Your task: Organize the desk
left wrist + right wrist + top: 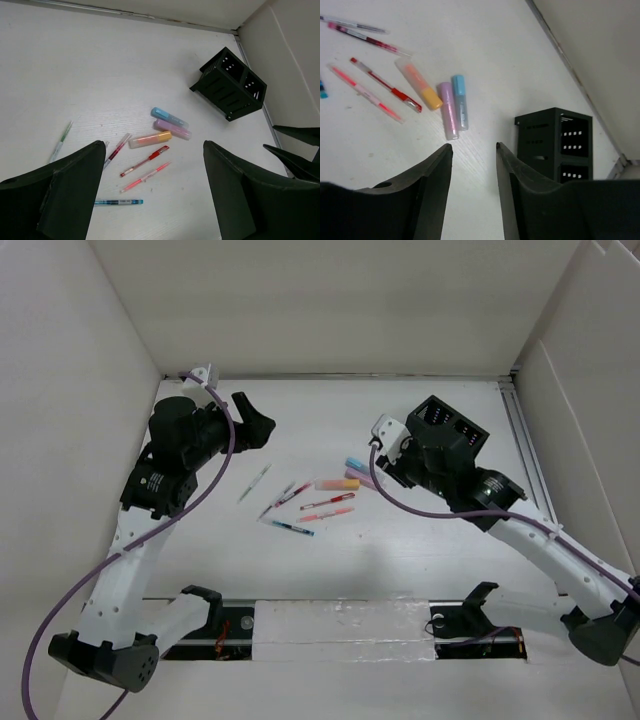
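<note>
The white desk (330, 420) has pens and highlighters scattered at its middle: blue (170, 117), purple (172, 129) and orange (150, 139) highlighters, a red pen (145, 161), a pink pen (145, 177), a blue pen (117, 202), a dark red pen (117, 149) and a green pen (61, 142). My left gripper (258, 430) is open and empty, raised left of the pens; it also shows in the left wrist view (155, 145). My right gripper (388, 468) is open and empty, just right of the highlighters (452, 107), and shows in the right wrist view (474, 146).
A black slotted organizer box (231, 85) stands at the back right near the side wall, partly hidden by my right arm in the top view (450, 425). White panel walls (90, 390) border the desk. A clear strip (340, 625) lies along the near edge.
</note>
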Motion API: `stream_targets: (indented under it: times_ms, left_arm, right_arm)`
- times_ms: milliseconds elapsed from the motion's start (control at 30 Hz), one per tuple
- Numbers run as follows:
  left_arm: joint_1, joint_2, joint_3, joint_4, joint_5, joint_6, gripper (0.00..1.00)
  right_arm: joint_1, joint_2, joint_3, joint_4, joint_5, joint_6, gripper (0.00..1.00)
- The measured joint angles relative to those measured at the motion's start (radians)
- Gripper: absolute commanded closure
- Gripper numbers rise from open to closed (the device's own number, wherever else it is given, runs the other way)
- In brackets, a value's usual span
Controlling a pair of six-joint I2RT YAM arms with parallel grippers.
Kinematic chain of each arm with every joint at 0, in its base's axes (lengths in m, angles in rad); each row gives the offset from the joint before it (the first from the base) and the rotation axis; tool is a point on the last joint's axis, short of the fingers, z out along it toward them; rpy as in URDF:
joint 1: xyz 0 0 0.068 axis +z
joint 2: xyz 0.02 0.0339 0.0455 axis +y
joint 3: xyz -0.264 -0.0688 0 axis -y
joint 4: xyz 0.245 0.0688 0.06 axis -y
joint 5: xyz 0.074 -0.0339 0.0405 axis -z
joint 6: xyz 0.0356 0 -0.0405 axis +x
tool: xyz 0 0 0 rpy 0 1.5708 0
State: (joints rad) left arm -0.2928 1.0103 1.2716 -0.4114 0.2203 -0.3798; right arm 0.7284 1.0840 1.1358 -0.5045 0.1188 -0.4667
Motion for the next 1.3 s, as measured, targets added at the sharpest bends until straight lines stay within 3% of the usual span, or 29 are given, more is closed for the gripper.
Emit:
stream_targets:
  times_ms: [67,300,433,467,500,600,700,900,1300]
  left_arm:
    - [0.000,-0.005,-0.002,-0.001,0.003,-0.002,0.25]
    - [0.000,-0.053,-0.015,-0.032,-0.006,0.003,0.25]
    - [0.000,-0.088,-0.028,-0.045,-0.016,0.007,0.25]
    - [0.000,-0.095,-0.032,-0.045,-0.016,0.009,0.25]
    - [0.000,-0.100,-0.035,-0.045,-0.018,0.010,0.25]
    - [0.000,-0.108,-0.044,-0.045,-0.018,0.013,0.25]
    - [0.000,-0.109,-0.058,-0.042,-0.010,0.014,0.25]
    - [0.000,-0.109,-0.085,-0.040,0.005,0.013,0.26]
    - [0.000,-0.108,-0.101,-0.034,0.015,0.013,0.26]
  right_arm:
    - [-0.001,0.024,0.021,-0.003,0.013,-0.016,0.54]
    - [-0.010,0.166,0.042,0.006,-0.029,-0.043,1.00]
    - [-0.053,0.284,0.057,0.020,-0.079,-0.054,1.00]
    - [-0.071,0.311,0.060,0.026,-0.101,-0.058,0.97]
    - [-0.093,0.337,0.060,0.034,-0.119,-0.063,0.79]
    - [-0.150,0.397,0.061,0.062,-0.163,-0.082,0.54]
    - [-0.202,0.470,0.084,0.070,-0.205,-0.105,0.45]
    - [-0.233,0.620,0.132,0.087,-0.232,-0.145,0.40]
    - [-0.230,0.843,0.278,0.117,-0.253,-0.153,0.42]
